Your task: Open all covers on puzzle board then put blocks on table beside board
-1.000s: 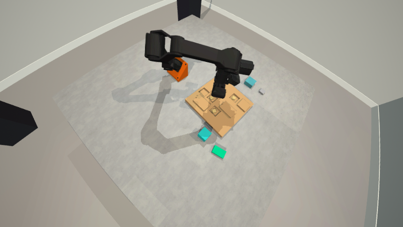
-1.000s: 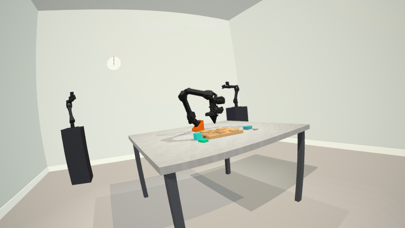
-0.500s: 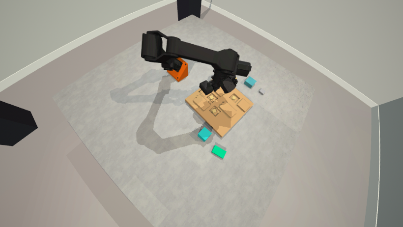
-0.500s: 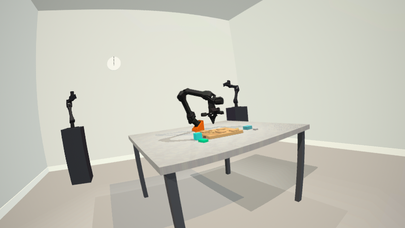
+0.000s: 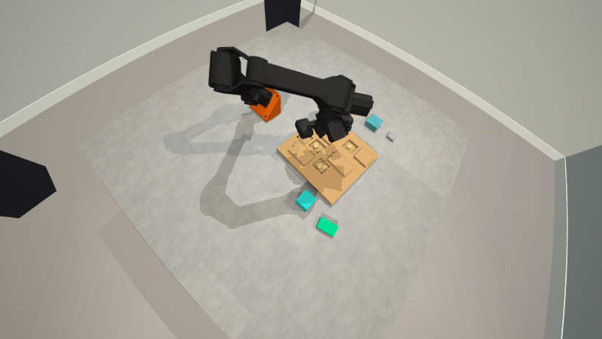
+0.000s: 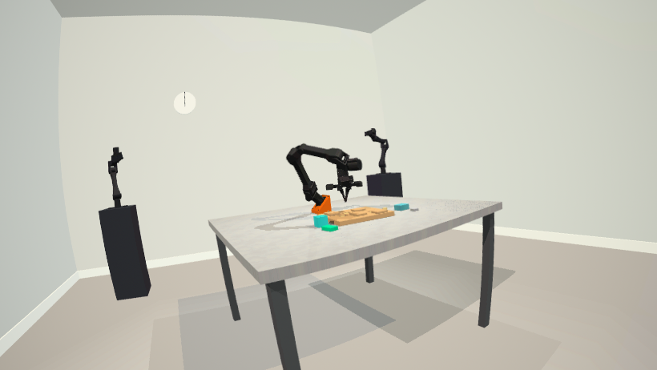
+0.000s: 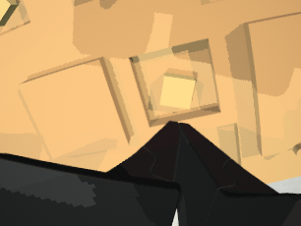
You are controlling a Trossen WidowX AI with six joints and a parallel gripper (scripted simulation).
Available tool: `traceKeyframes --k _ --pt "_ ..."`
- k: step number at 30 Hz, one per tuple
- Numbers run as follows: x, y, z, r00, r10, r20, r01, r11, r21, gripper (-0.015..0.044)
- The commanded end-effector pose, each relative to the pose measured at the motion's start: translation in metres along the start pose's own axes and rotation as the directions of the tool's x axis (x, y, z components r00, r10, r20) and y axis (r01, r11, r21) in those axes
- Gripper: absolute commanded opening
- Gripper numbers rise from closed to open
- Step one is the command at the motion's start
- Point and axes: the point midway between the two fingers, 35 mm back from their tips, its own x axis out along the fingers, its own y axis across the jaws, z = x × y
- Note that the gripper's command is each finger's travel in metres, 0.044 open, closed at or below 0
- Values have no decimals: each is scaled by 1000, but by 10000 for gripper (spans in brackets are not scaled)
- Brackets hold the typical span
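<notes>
The tan puzzle board [image 5: 330, 194] [image 6: 363, 219] lies on the table. Pale yellow blocks [image 5: 316, 146] [image 5: 320, 165] [image 5: 349, 146] [image 7: 177, 91] sit in three uncovered square wells; one of them shows at the wrist view's top left corner. Flat tan covers [image 5: 301, 152] [image 5: 340, 163] [image 5: 365, 155] [image 7: 74, 110] [image 7: 277, 74] lie beside these wells. My gripper [image 6: 345, 200] [image 7: 176, 132] is shut and empty, its tips above the board, just below the middle well in the wrist view. In the top view the arm hides the fingers and the board's back part.
A cyan block [image 5: 305, 200] [image 6: 320, 220] and a green block [image 5: 327, 227] [image 6: 329, 227] lie off the board's near corner. A teal block [image 5: 373, 122] [image 6: 401, 207] and a small grey block [image 5: 390, 136] [image 6: 414, 209] lie beyond it. A yellowish bit [image 5: 352, 116] shows beside the arm.
</notes>
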Motion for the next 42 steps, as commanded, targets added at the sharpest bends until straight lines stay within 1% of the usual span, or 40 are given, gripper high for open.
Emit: traceKeyframes --k 1,8,25,42 --pt "14 -1 0 1000 -4 0 4 1000 0 0" --pt "44 -3 -1 1000 -6 1 6 1000 0 0" --pt "56 -3 -1 1000 -6 1 6 1000 0 0" --pt "60 -2 4 1000 -6 1 6 1000 0 0"
